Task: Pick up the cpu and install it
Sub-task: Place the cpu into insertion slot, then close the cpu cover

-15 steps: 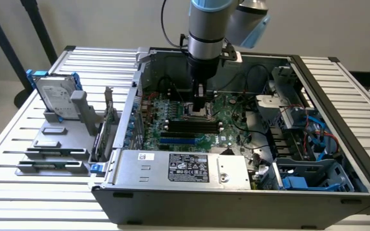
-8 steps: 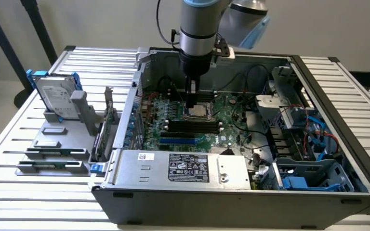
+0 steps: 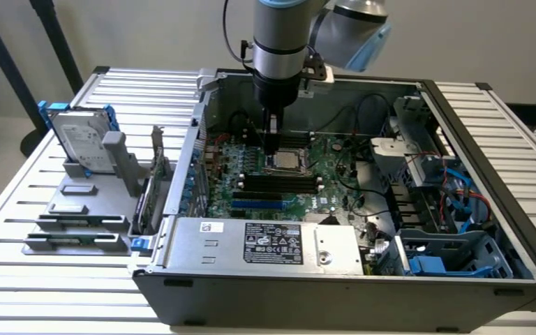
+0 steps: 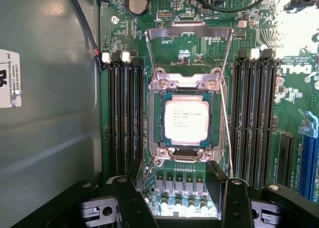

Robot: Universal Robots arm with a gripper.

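Near the upper middle of the exterior view, inside the open computer case (image 3: 343, 300), the gripper (image 3: 273, 145) hangs over the cpu (image 4: 187, 119), which lies flat in its socket (image 4: 185, 82) with the load plate (image 4: 189, 33) swung open. Its 2 fingers (image 4: 130, 190) are spread wide, holding nothing, and dark memory slots (image 4: 124, 118) flank the socket on 2 sides. We cannot read the cpu's print.

cpu (image 4: 186, 120) seated in the socket (image 4: 185, 81) on the motherboard (image 3: 338, 183), apparently straight below the end effector (image 3: 273, 143), memory slots (image 4: 124, 118) flanking it, case (image 3: 278, 293) on the surface (image 3: 26, 279), hard drive (image 3: 80, 136) outside the case, well apart from the end effector
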